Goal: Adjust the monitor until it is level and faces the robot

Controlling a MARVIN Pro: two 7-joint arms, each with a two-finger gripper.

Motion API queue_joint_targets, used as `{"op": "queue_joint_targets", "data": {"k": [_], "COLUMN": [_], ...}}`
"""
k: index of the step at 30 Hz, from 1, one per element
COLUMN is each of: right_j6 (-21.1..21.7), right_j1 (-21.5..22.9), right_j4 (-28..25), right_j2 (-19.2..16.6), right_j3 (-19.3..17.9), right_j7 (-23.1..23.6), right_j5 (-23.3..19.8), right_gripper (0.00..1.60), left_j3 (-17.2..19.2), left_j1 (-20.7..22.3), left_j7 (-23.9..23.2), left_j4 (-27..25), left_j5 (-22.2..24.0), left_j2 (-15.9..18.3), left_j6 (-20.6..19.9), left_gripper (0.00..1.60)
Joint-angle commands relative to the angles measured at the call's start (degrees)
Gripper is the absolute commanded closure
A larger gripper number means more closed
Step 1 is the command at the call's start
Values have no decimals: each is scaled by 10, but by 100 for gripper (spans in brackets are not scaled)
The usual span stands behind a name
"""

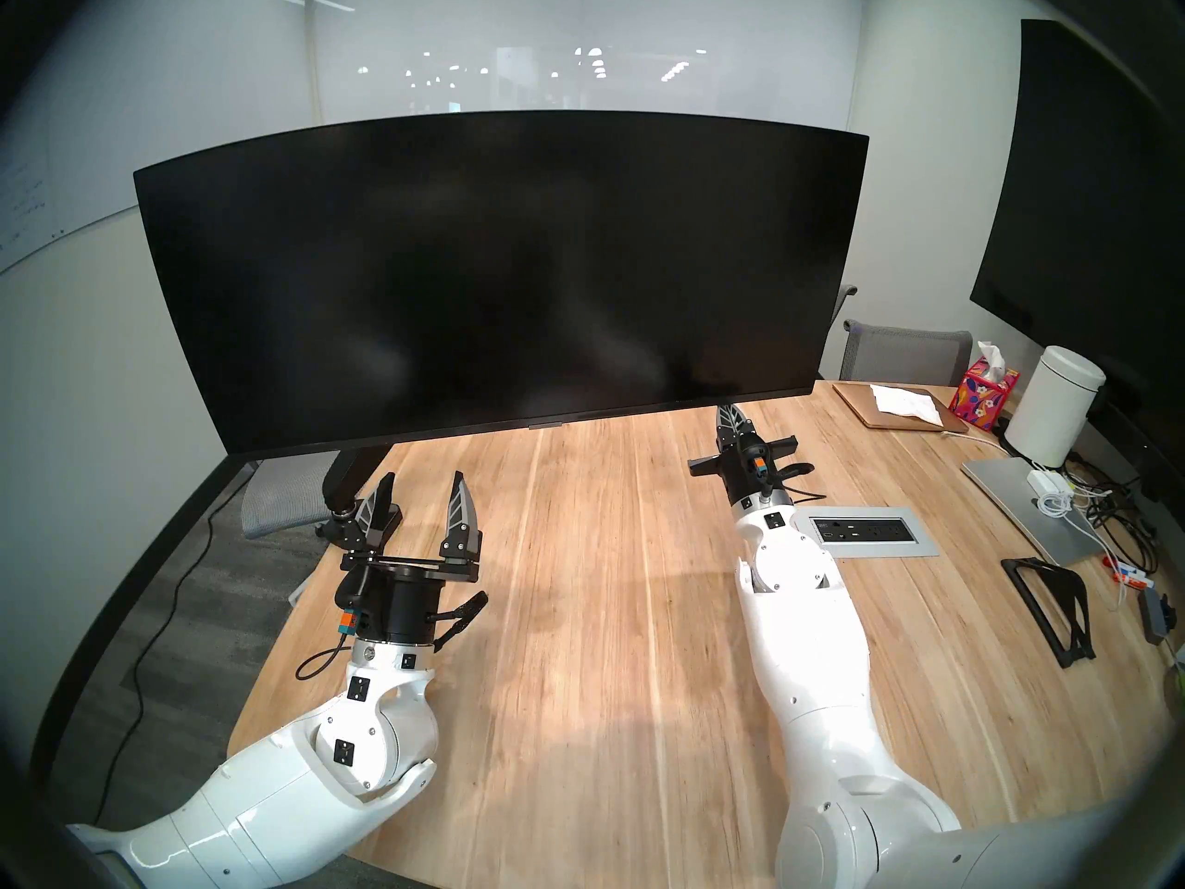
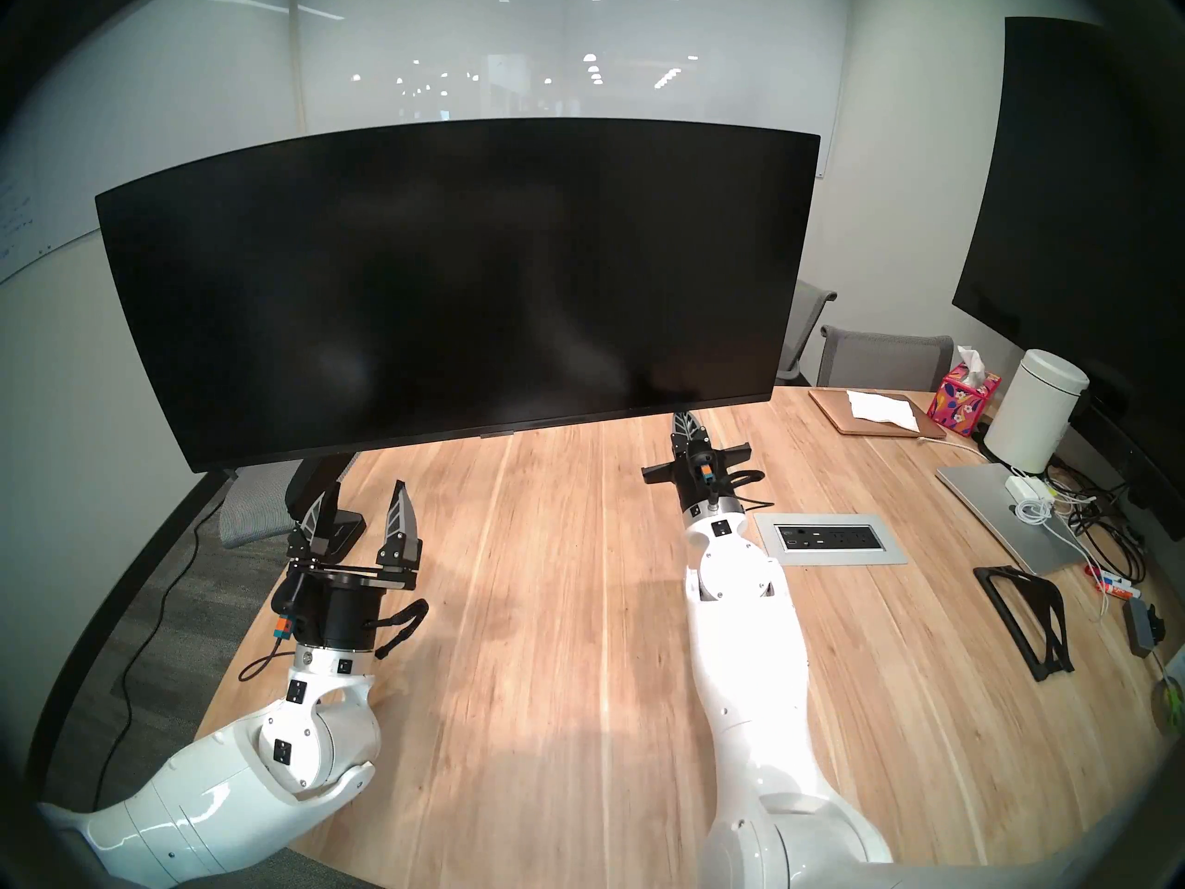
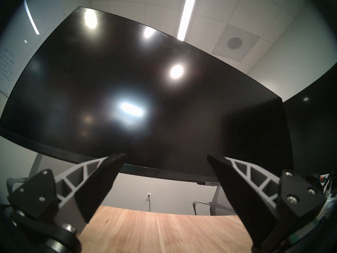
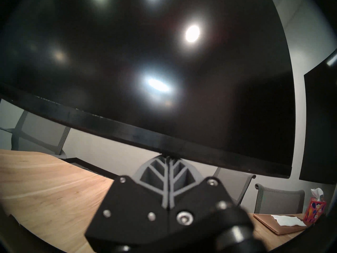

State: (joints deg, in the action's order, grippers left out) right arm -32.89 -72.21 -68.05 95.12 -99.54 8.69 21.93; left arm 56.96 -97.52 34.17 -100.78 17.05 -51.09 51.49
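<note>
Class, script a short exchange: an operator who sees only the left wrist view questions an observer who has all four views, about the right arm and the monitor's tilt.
Operator: I see only my own open jaws and the screen. Where is the right gripper?
Observer: The right gripper has its tips just under the lower edge of the monitor, near the monitor's right end.
Operator: Does the screen look level from the head?
Observer: No. In both head views its left end sits lower than its right.
</note>
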Motion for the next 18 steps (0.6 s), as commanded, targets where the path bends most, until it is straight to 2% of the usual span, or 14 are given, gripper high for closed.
{"op": "queue_joint_targets", "data": {"k": [1, 9, 12, 18], "right_j6": [-55, -44, -25, 48], "right_j1": [-36, -64, -74, -96], "right_j4": [-64, -101, -119, -154], "right_j2": [5, 0, -2, -6], "right_j3": [31, 29, 28, 25], "right_j7": [1, -8, -3, 25], "right_j5": [-2, 7, 9, 8], "right_gripper": [160, 160, 160, 160], "left_j3": [1, 1, 1, 1], "left_j1": [1, 1, 1, 0], "left_j7": [0, 0, 0, 0], "left_j4": [-7, -8, -9, -9], "left_j5": [0, 0, 1, 1], "left_j2": [0, 1, 1, 1], "left_j6": [2, 2, 2, 1], "left_gripper": [0, 0, 0, 0]}}
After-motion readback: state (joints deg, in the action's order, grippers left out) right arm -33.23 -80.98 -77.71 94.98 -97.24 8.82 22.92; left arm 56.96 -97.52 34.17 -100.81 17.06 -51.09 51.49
